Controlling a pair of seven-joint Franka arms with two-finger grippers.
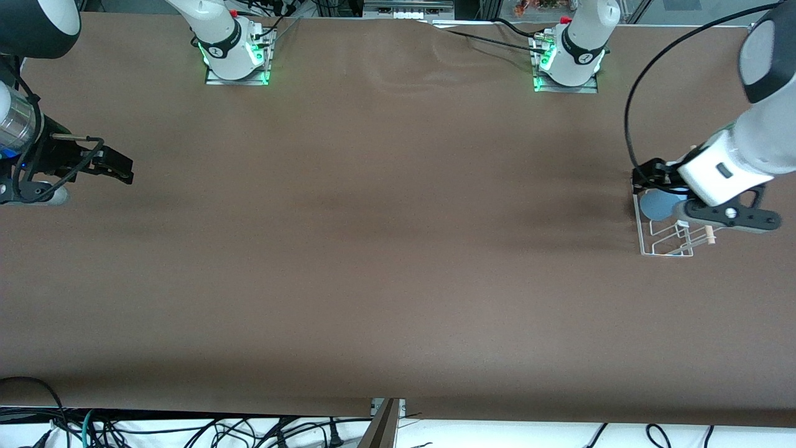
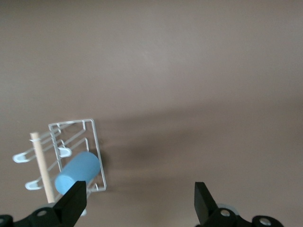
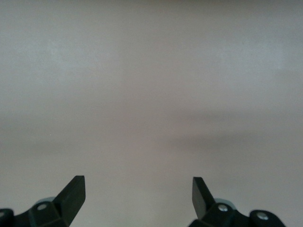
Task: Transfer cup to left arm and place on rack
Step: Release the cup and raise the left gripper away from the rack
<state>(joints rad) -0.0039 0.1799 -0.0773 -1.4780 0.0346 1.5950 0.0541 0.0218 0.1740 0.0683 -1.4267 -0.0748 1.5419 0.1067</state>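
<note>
A: So, where is the cup (image 1: 654, 205)?

B: On the rack (image 1: 660, 241). It is a light-blue tumbler, lying tilted among the white wire prongs, with its flat end showing in the front view. In the left wrist view the cup (image 2: 77, 172) rests against the rack's wire frame (image 2: 97, 146), just beside the light wooden dowel (image 2: 41, 163).

A: And the rack itself?

B: It stands on the brown desk (image 1: 385, 249) toward the left arm's end, nearer to the front camera than that arm's base.

A: Is anything holding the cup?

B: No. The left gripper (image 1: 653, 176) is over the rack, right above the cup, but its jaws stand wide apart and hold nothing. From its wrist camera, one black fingertip (image 2: 75, 201) shows just beside the cup and the other stands well apart over bare desk, so the cup is not between them.

A: What about the other arm?

B: The right gripper (image 1: 115, 167) hangs over the right arm's end of the desk, well apart from the rack and cup. Its jaws are spread wide and empty too; its wrist view shows only the two dark fingertips (image 3: 73, 194) and plain desk surface (image 3: 151, 94). That arm waits.
</note>
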